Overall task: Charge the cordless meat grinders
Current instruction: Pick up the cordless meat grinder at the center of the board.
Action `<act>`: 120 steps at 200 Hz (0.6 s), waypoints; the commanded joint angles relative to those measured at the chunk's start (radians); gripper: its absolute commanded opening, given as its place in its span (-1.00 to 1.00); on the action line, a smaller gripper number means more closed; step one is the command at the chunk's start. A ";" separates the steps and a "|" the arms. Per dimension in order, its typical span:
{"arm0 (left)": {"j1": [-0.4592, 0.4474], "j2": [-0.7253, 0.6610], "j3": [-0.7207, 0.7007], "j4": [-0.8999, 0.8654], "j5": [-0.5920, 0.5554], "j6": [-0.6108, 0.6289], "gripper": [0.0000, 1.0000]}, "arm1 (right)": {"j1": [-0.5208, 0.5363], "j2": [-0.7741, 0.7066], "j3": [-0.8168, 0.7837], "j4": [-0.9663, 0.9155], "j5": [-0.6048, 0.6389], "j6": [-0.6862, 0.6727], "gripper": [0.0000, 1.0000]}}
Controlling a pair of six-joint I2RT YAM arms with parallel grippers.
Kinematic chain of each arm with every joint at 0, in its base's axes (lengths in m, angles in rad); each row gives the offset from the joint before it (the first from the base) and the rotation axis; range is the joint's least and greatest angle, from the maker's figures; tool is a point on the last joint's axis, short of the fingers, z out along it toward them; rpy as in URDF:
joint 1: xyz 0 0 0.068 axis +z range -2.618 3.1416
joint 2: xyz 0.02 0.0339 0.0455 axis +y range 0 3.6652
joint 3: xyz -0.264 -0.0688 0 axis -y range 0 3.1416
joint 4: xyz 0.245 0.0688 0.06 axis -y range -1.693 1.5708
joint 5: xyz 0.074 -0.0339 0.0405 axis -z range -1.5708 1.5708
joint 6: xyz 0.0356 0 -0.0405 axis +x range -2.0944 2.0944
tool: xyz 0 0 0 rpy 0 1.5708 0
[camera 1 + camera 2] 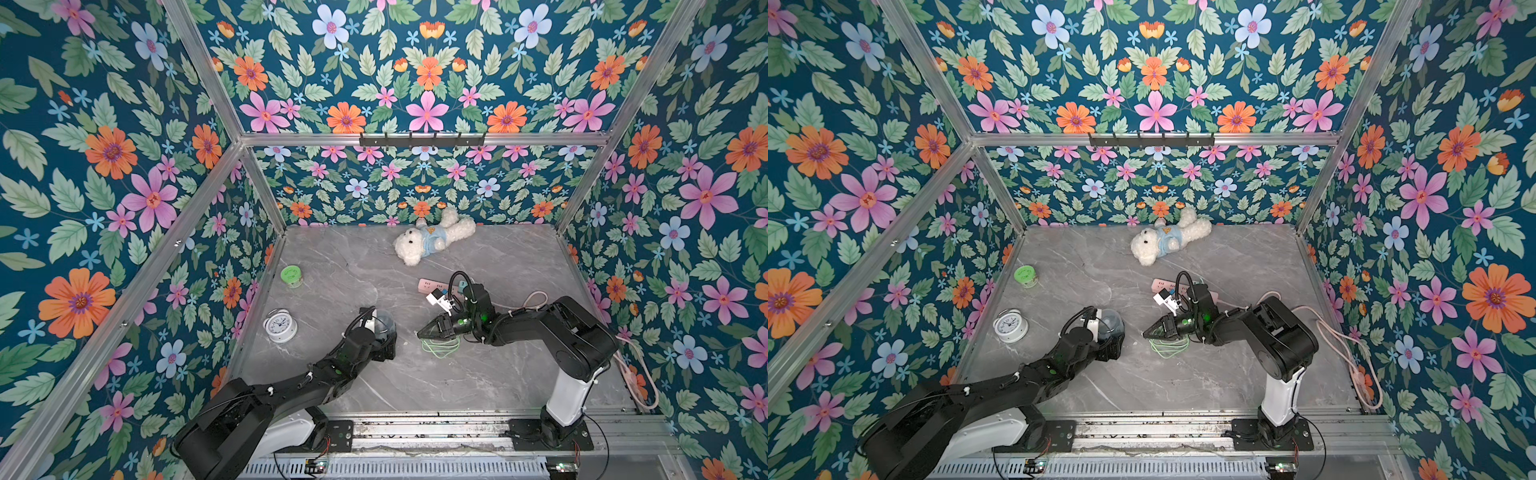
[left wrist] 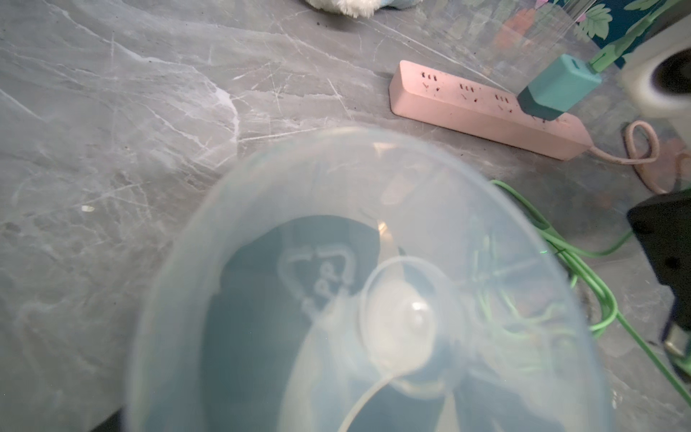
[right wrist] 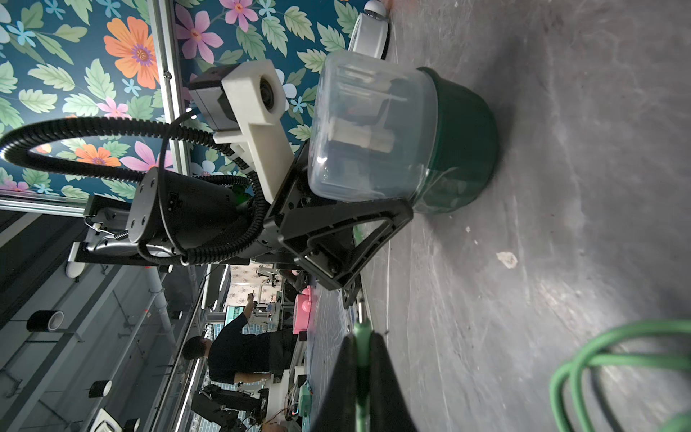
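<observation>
**Meat grinder** (image 1: 384,325): one. A squat cylinder standing upright on the grey veined-marble bench (image 1: 353,266), left of centre in the near half. The top views show only its translucent grey-blue dome. The right wrist view adds the glossy dark-green base.

**Left hand** (image 1: 385,345): fingers spread wide, straddling the grinder.

**Right hand** (image 3: 361,336): pinched closed on the plug end of the cable (image 1: 440,347). The plug's metal tip shows only in the right wrist view.

**Cable:** one, thin and green, loosely coiled right of the grinder.

**Power strip** (image 2: 486,116): one, matte pink, right of centre. The left wrist view best shows its sockets and the single teal charger block (image 2: 557,88) plugged in.

**Others, one of each:**
- round white alarm clock (image 1: 281,325), left
- green-lidded clear jar (image 1: 292,276), left and farther back
- fluffy white plush bear (image 1: 432,239), far
</observation>
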 commanded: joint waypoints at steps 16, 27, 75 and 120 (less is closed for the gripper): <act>0.002 0.066 0.031 0.071 0.012 0.042 0.98 | 0.000 -0.001 0.009 0.017 -0.015 0.006 -0.96; 0.001 0.077 0.040 0.067 0.017 0.049 0.98 | -0.001 -0.002 0.012 -0.012 -0.010 -0.006 -0.96; 0.004 0.113 0.082 0.011 0.051 0.053 0.78 | 0.000 0.016 0.033 -0.099 -0.019 -0.026 -0.95; 0.043 0.066 0.140 -0.064 0.110 0.009 0.49 | 0.001 0.018 0.044 -0.182 -0.031 -0.026 -0.96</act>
